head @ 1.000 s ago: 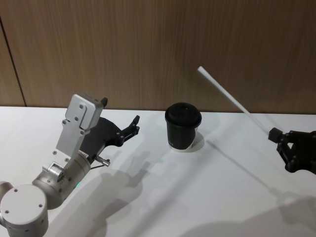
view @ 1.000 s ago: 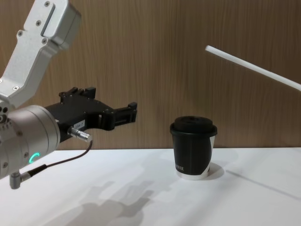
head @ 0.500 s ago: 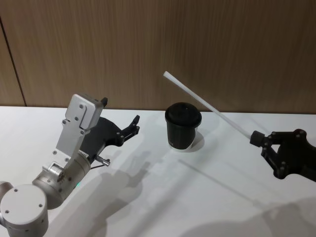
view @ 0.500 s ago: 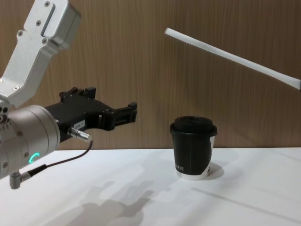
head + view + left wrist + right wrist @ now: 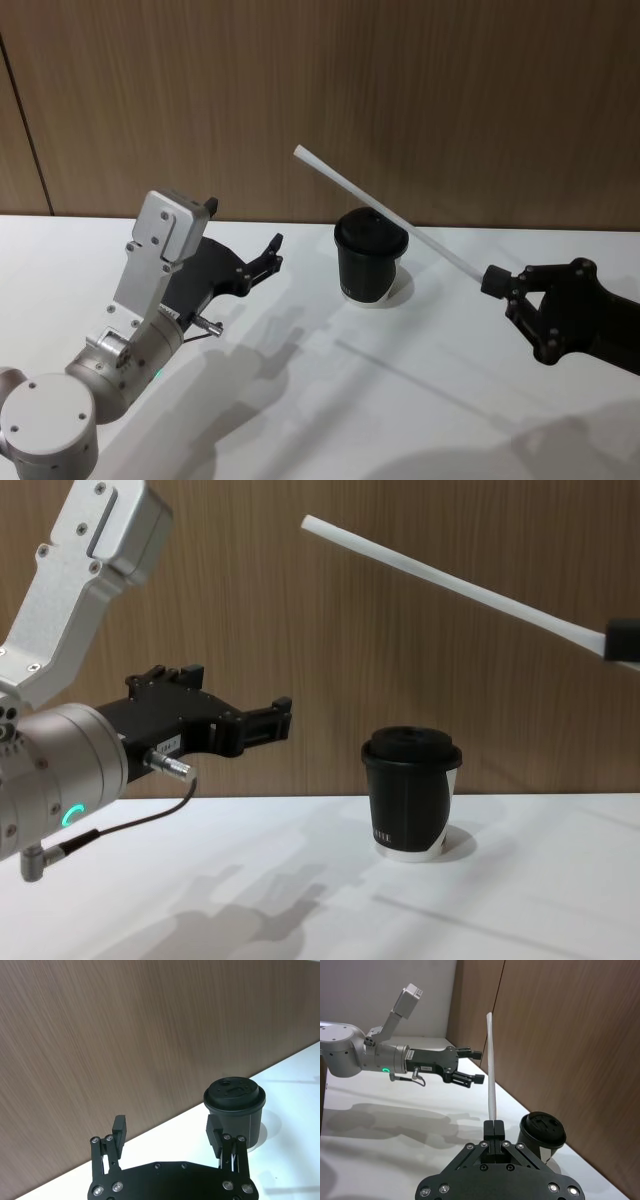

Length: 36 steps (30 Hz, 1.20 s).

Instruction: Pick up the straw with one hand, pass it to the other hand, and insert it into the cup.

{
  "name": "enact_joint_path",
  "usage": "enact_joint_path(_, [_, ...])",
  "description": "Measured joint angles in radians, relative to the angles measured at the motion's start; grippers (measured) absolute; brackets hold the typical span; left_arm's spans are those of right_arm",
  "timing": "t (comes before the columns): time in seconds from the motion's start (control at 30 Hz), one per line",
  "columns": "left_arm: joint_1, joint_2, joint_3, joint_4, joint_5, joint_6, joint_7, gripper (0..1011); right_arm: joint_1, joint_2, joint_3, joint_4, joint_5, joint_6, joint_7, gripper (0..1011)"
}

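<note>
The white straw (image 5: 335, 177) (image 5: 450, 580) (image 5: 491, 1070) is held in the air, slanting up and to the left. My right gripper (image 5: 493, 281) (image 5: 493, 1127) (image 5: 622, 640) is shut on its lower end, to the right of the cup. The black lidded cup (image 5: 369, 262) (image 5: 411, 800) (image 5: 235, 1110) (image 5: 543, 1135) stands upright on the table, with the straw passing above its lid. My left gripper (image 5: 271, 254) (image 5: 277, 718) (image 5: 166, 1130) (image 5: 470, 1066) hovers left of the cup, open and holding nothing, its fingers pointing toward the cup.
The white table (image 5: 330, 400) carries the cup near its back edge. A wood-panelled wall (image 5: 320, 90) rises right behind the table. The left arm's silver wrist with its green ring (image 5: 70, 815) and grey cable hangs low at the left.
My right gripper has carried the straw leftward toward the cup, so the straw's free end now reaches past the lid. The left arm has stayed still.
</note>
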<state>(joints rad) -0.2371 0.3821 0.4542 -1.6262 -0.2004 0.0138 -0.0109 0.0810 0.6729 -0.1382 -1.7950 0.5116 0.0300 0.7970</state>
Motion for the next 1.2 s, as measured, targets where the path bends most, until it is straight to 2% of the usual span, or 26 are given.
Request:
enact_joint_path(0.3, [0.0,-0.001,-0.001,0.0,-0.001,-0.001,-0.002,1003,0.01,-0.001,-0.014,-0.002,0.006,0.0,0.006,2])
enact_joint_path(0.47, [0.0,-0.003,-0.009,0.003,-0.021,-0.012,-0.023,1003,0.012,-0.002,-0.017,-0.003,0.007,0.0,0.007,2])
enact_joint_path(0.67, [0.0,-0.009,-0.026,0.01,-0.077,-0.036,-0.075,1003,0.015,-0.002,-0.021,-0.003,0.009,0.0,0.008,2])
enact_joint_path(0.73, [0.0,-0.013,-0.035,0.015,-0.109,-0.048,-0.105,1003,0.016,-0.002,-0.021,-0.003,0.009,0.0,0.009,2])
enact_joint_path(0.77, [0.0,-0.013,-0.035,0.015,-0.109,-0.048,-0.105,1003,0.016,-0.002,-0.022,-0.003,0.009,0.0,0.009,2])
enact_joint_path(1.1, [0.006,-0.032,-0.075,0.034,-0.238,-0.077,-0.214,1003,0.017,-0.003,-0.024,-0.004,0.01,0.001,0.01,2])
enact_joint_path(1.2, [0.01,-0.039,-0.09,0.042,-0.296,-0.083,-0.264,1003,0.017,-0.002,-0.024,-0.004,0.01,0.001,0.011,2])
